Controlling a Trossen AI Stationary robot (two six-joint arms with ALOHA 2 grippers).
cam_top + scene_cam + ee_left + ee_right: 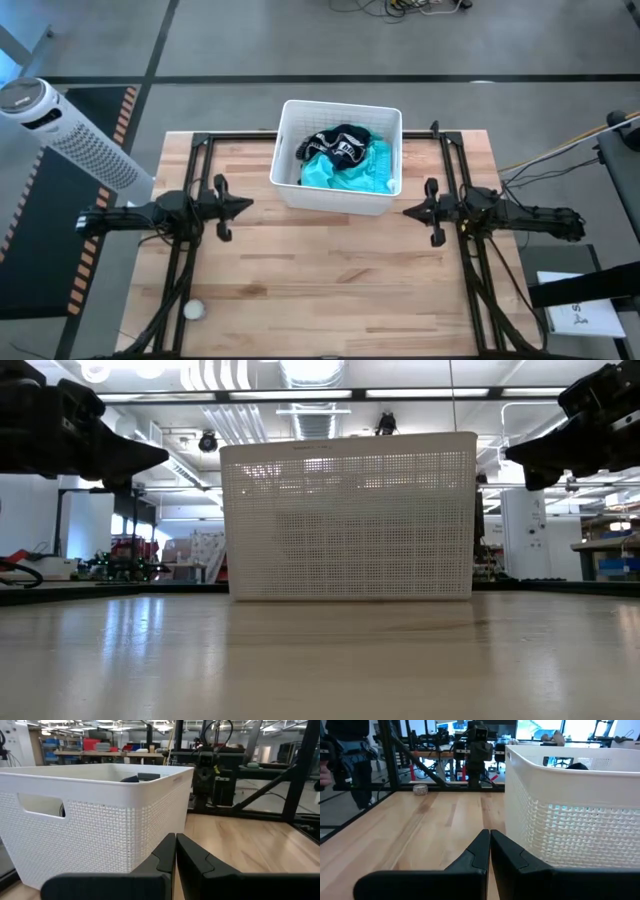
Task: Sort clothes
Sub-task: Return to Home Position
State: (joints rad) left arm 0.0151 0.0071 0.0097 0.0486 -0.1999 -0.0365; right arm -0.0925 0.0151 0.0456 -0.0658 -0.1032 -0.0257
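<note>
A white plastic basket point(290, 190) stands at the table's far middle. In it lie a teal garment point(345, 172) and black shorts with a white-lettered waistband point(340, 142) on top; the black fabric peeks over the rim in the left wrist view point(131, 778). The grey and navy dotted garments are hidden. My left gripper point(250, 205) is shut and empty, left of the basket, above the table. My right gripper point(405, 211) is shut and empty, right of the basket. In the wrist views the fingertips of each point(175, 838) point(489, 834) meet.
A small white round object point(193, 310) lies near the table's near left corner. A white perforated tower point(70, 135) stands off the table's left side. Bare wooden tabletop point(330, 280) lies in front of the basket. A person stands beyond the table's left in the right wrist view point(350, 760).
</note>
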